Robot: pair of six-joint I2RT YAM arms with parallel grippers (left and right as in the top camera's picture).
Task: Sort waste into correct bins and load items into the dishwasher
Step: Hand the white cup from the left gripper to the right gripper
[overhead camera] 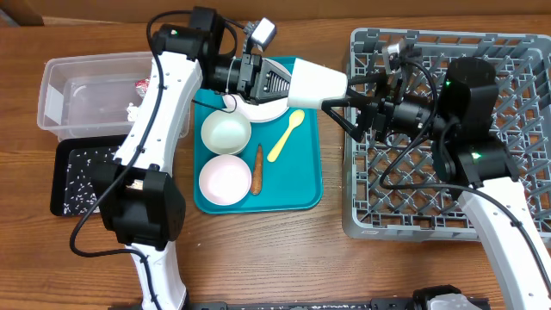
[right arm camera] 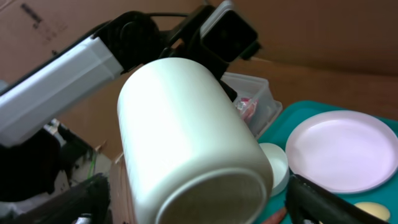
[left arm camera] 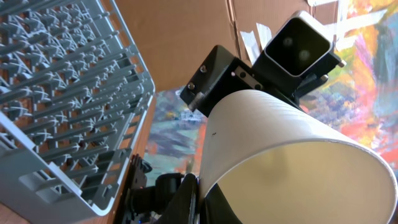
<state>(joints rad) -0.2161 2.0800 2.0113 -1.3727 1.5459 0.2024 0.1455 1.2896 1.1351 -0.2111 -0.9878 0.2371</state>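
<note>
A white cup [overhead camera: 318, 86] hangs on its side above the right edge of the teal tray [overhead camera: 301, 196]. My left gripper [overhead camera: 288, 84] is shut on its rim, one finger inside and one outside, as the left wrist view shows [left arm camera: 200, 200]. My right gripper [overhead camera: 351, 105] stands open around the cup's base [right arm camera: 205, 155], its fingers [right arm camera: 329, 202] on either side and apart from the wall. On the tray lie a pink plate [overhead camera: 269, 110], two bowls [overhead camera: 225, 132] [overhead camera: 225, 180], a yellow spoon [overhead camera: 286, 136] and a carrot [overhead camera: 257, 169]. The grey dish rack [overhead camera: 448, 211] sits at the right.
A clear tub [overhead camera: 86, 90] at the far left holds a red wrapper [overhead camera: 142, 84] and a white napkin [overhead camera: 132, 109]. In front of it a black tray [overhead camera: 82, 176] carries rice grains. My left arm reaches across the teal tray from the left.
</note>
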